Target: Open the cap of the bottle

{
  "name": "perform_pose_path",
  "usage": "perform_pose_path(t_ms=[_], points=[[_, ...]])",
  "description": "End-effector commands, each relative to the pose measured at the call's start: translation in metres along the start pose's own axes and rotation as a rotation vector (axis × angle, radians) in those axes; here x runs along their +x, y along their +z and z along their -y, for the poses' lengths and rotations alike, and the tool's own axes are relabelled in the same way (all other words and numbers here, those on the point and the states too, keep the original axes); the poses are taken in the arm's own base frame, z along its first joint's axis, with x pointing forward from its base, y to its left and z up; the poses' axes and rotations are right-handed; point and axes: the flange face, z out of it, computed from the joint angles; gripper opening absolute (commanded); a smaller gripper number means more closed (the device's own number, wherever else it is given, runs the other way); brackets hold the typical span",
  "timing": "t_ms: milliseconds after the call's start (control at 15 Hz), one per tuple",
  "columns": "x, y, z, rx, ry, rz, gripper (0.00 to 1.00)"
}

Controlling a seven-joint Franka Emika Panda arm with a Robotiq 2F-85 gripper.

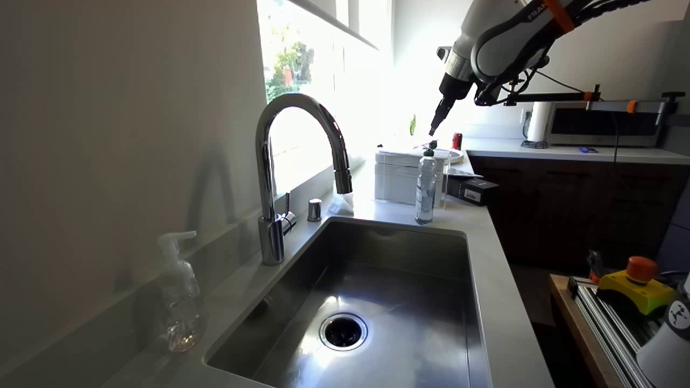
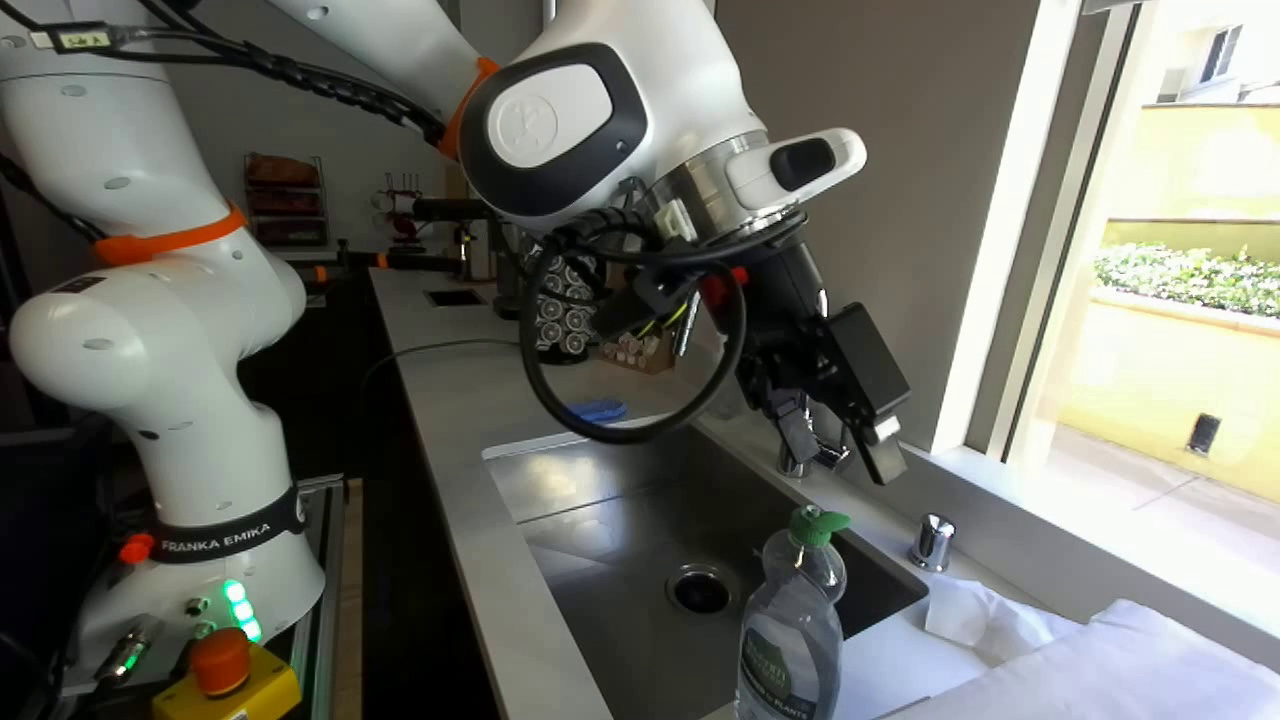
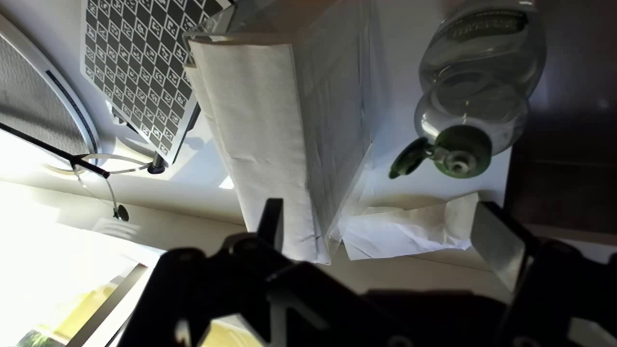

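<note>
A: so where's the bottle (image 2: 790, 645), and what's crowding it?
B: Upright on the pale counter (image 1: 509, 307), right beside the sink (image 1: 399, 242). Clear holder (image 3: 332, 111) full of white sheets (image 3: 250, 96) just next to it, and 1 crumpled sheet (image 3: 405, 231) near it too.
A: And the cap (image 3: 465, 147)?
B: Green, on top of the bottle, hinged lid (image 3: 409, 156) swung out to the side, nozzle (image 3: 458, 165) showing.
A: What about the gripper (image 2: 845, 457)?
B: 2 fingers (image 3: 499, 243) spread wide, up above the bottle, apart from the cap.
A: rest of the room?
B: Shiny tap (image 1: 264, 167) arching by the sink, super bright window (image 1: 323, 70) beside it, pump bottle (image 1: 183, 291) by the wall (image 1: 97, 151). There's a black box (image 1: 471, 189) near the holder, and a microwave (image 1: 604, 125) on the counter above dark cabinets (image 1: 571, 210).
</note>
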Motion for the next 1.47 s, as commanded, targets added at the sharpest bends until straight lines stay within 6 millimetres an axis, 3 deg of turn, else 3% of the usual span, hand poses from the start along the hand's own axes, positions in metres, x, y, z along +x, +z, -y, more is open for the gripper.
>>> perform_pose_path(t_ms=[0,267,1133,1400], points=[[-0.007,-0.004,0.009,0.085,0.047,0.025,1.0],[-0.008,-0.005,0.007,0.144,0.101,0.073,1.0],[-0.02,-0.043,-0.017,0.179,0.163,0.16,1.0],[-0.017,-0.041,-0.019,0.158,0.153,0.147,1.0]])
